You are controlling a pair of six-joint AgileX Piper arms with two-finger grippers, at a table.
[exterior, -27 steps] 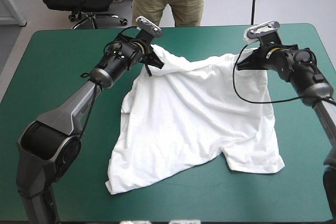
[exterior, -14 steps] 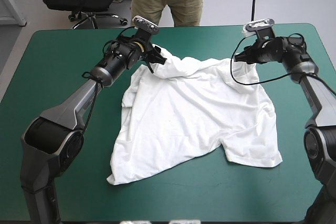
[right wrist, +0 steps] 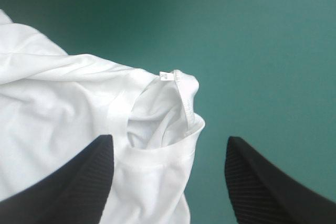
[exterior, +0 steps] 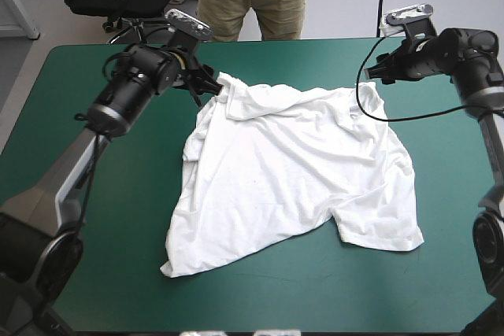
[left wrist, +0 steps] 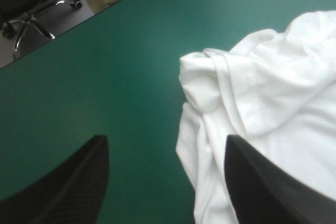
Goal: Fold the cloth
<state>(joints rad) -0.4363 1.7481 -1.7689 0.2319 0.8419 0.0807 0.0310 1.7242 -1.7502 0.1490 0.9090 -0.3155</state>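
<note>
The white T-shirt [exterior: 291,171] lies spread on the teal-green cover, wrinkled, with one bottom corner reaching toward the near left. Its far edge is rumpled. My left gripper [exterior: 206,84] hangs open just off the shirt's far left corner and holds nothing. In the left wrist view that bunched corner [left wrist: 262,98] lies ahead of the left gripper [left wrist: 165,182], toward one finger. My right gripper [exterior: 379,73] stands open above the far right corner. In the right wrist view the collar with its small label [right wrist: 167,75] lies ahead of the right gripper [right wrist: 168,182], and no cloth is between its fingers.
Bare teal-green cover [exterior: 87,155] runs around the shirt on every side, widest at the left and along the near edge. The table's far edge [exterior: 315,39] lies just behind both grippers.
Both grippers opened and let go of the shirt's far corners, then drew back and outward. The lifted far edge of the shirt dropped onto the table.
</note>
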